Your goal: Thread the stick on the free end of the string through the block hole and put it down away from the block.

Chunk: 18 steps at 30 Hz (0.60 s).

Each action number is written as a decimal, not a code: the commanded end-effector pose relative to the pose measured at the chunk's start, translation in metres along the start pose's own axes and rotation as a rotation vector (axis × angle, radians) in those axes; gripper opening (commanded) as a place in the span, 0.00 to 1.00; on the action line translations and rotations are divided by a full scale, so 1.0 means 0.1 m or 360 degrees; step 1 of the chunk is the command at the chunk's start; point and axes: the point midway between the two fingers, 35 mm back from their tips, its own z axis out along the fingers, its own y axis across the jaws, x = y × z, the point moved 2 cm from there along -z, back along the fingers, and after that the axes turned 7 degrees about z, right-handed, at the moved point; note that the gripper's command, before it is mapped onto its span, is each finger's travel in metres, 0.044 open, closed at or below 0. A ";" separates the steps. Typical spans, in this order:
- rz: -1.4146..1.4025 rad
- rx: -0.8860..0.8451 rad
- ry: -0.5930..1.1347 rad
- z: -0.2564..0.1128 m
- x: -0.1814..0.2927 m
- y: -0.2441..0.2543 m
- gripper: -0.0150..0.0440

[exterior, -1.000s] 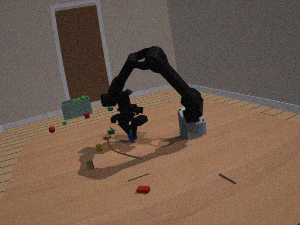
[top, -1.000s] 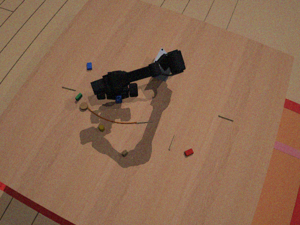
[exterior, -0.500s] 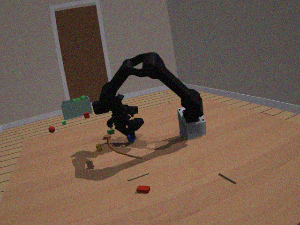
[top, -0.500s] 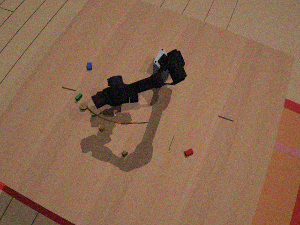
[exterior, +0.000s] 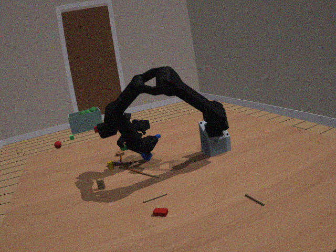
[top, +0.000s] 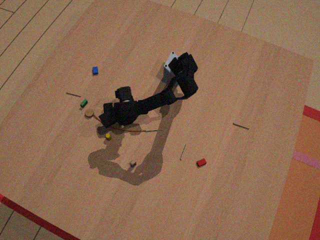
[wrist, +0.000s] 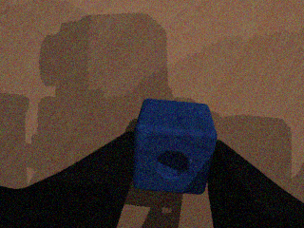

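Observation:
My gripper (exterior: pixel 146 155) (wrist: pixel 173 145) is tilted and shut on the blue block with the hole (exterior: pixel 146 156) (wrist: pixel 173 140). The dark hole shows on the block's face in the wrist view. In the top view the arm hides the block and fingertips. I cannot tell whether the block touches the table. The round wooden button (top: pixel 89 112) (exterior: pixel 119 153) lies left of the gripper in the top view. The orange string (top: pixel 127 130) runs from it, partly hidden under the arm, to the thin stick (top: pixel 153 130) (exterior: pixel 152 175), which lies on the table outside the block.
A yellow cylinder (top: pixel 108 136) (exterior: pixel 110 165) stands near the string. A green block (top: pixel 83 103) is beside the button. A grey-brown block (top: pixel 133 163), a red block (top: pixel 201 162), a small blue block (top: pixel 95 70) and loose sticks (top: pixel 73 94) (top: pixel 183 152) (top: pixel 240 126) lie farther out.

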 end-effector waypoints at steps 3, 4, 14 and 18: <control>0.0011 -0.0022 -0.0127 -0.02 0.07 0.02 0.25; 0.0011 -0.0026 -0.0163 -0.02 0.08 0.01 0.25; 0.0009 -0.0045 -0.0328 -0.01 0.17 0.00 0.25; 0.0011 -0.0053 -0.0445 -0.01 0.22 0.00 0.25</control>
